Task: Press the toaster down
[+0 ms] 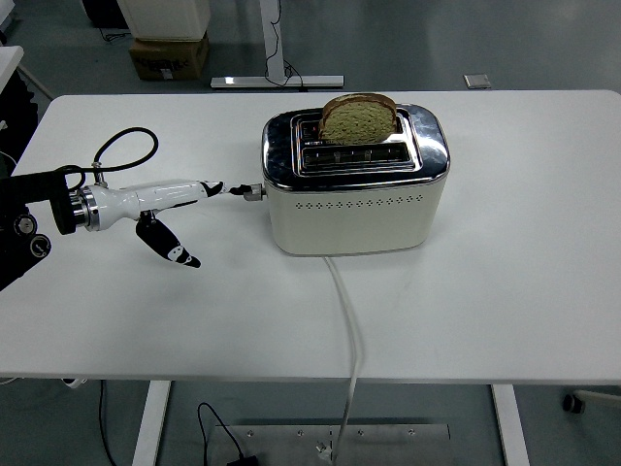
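Observation:
A cream and chrome toaster [354, 199] stands in the middle of the table, with a slice of brown bread [358, 117] sticking up from its far slot. Its small round lever knob [253, 191] sticks out of the left end. My left hand [215, 224], white with black fingertips, reaches in from the left. The fingers are stretched out and the thumb hangs down. The tips of the long fingers [233, 188] touch the knob. The hand holds nothing. The right arm is out of view.
The toaster's white power cord [347, 320] runs from its front over the table's near edge. A black cable loop [126, 146] arches over my left wrist. A cardboard box [170, 53] and a desk frame stand on the floor beyond the table.

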